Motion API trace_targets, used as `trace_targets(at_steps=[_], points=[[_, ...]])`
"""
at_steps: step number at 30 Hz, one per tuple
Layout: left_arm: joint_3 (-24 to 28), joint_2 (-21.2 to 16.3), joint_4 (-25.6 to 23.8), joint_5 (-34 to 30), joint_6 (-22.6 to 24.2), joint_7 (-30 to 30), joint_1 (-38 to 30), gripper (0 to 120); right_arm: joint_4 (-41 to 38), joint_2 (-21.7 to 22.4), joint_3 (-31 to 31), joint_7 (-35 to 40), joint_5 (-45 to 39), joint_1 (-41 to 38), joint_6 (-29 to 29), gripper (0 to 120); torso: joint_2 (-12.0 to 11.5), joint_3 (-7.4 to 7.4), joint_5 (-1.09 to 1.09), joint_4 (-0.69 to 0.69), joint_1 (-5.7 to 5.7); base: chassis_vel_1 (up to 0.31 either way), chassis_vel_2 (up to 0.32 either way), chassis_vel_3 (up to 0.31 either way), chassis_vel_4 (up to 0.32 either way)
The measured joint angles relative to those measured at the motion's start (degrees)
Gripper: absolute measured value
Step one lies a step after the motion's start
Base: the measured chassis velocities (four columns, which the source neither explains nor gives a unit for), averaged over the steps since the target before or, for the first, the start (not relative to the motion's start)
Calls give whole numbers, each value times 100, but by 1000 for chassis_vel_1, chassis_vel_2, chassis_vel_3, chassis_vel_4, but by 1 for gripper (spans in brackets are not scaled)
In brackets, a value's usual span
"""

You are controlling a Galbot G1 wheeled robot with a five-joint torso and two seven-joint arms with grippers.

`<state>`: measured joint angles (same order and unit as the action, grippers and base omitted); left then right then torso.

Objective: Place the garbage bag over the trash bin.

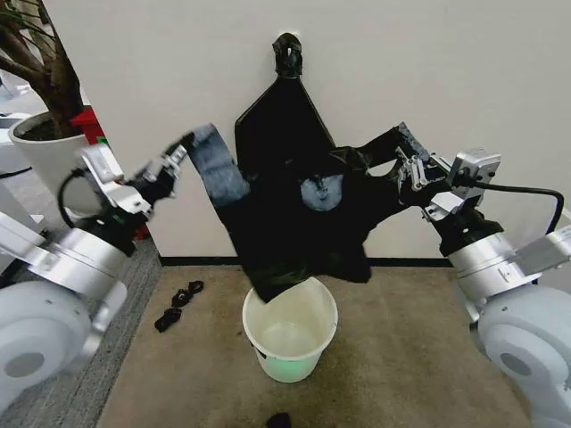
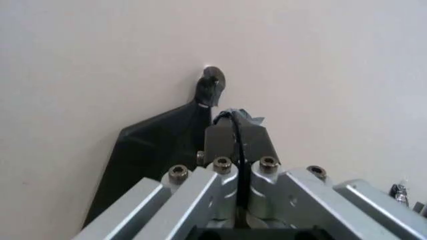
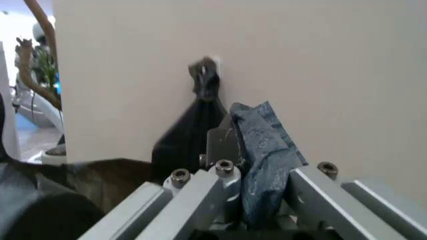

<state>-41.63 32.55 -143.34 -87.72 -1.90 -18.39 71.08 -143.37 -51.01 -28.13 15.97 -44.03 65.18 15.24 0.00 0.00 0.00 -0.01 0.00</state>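
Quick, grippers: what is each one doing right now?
Left gripper: shut on the garbage bag, held up above the trash bin.
Right gripper: shut on the garbage bag's other edge, at about the same height.

Plastics and metal
Garbage bag [image 1: 294, 214]: thin, crinkly, glossy black plastic; trash bin [image 1: 290, 330]: smooth cream plastic; right hand [image 3: 240, 150]: matt grey metal.

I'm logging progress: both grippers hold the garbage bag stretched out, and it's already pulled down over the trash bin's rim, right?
Not quite. The head view shows the garbage bag hanging above the trash bin, whose rim is uncovered. The left gripper and right gripper do hold it stretched.
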Motion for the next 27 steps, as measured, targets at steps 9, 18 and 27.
trace_targets(at_steps=[9,18,27], points=[[343,496,7,465,37,67,303,0,7,-231,203,-88,348,554,-118,0,0,0,0,0,0,0,0,0,0],[1076,811,11,1368,-169,485,423,0,11,-302,108,-203,396,618,-204,0,0,0,0,1,0,0,0,0,0],[1167,856,11,1684,-339,643,387,0,15,-521,602,-377,1031,1094,-492,0,0,0,0,0,0,0,0,0,0]])
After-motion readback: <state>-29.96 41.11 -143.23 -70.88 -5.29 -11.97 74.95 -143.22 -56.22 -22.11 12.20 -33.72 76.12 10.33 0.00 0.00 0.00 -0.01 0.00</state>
